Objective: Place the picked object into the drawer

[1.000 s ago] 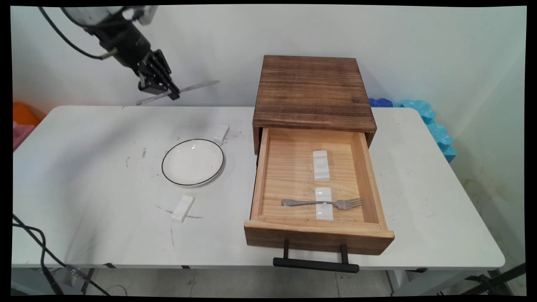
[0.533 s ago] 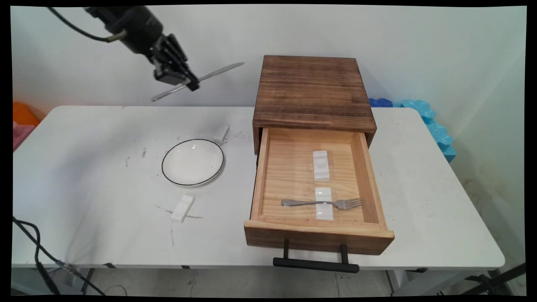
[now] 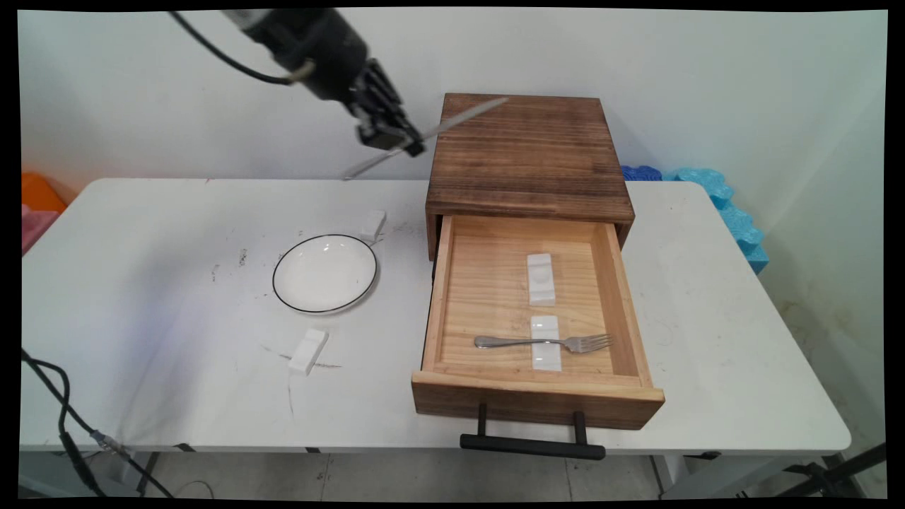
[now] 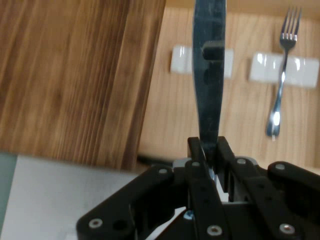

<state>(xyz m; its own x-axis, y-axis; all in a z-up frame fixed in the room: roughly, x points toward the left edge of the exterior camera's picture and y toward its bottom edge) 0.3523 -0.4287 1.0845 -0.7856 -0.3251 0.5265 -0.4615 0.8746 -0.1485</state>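
The gripper (image 3: pixel 403 143) is pinched on a table knife (image 3: pixel 452 121), holding it near mid-length. In the hand view the fingers (image 4: pixel 196 150) press on both narrow edges of the blade, which runs straight out from them. In the main view the knife is high in the air, just left of the wooden cabinet (image 3: pixel 527 152), with one end reaching over the cabinet's top left corner and the other pointing down toward the table (image 3: pixel 141 297).

Take the open drawer (image 3: pixel 438 297) as your reference:

1. Inside the drawer, at its middle, lies a bare white rest (image 3: pixel 541 278).
2. Nearer the drawer's front, a fork (image 3: pixel 543 343) lies across a second white rest (image 3: pixel 546 357).
3. Left of the drawer, on the table, stand a white plate (image 3: pixel 324 273) and two more white blocks, one beyond the plate (image 3: pixel 372 225) and one nearer the camera (image 3: pixel 308 350).

Handling judgement: the blade is thin and smooth, so it may pivot in the grip. Keep your wrist motion slow. Keep the knife's lower end above the cabinet's top edge and the drawer walls during any travel. Hold the blade level before lowering.
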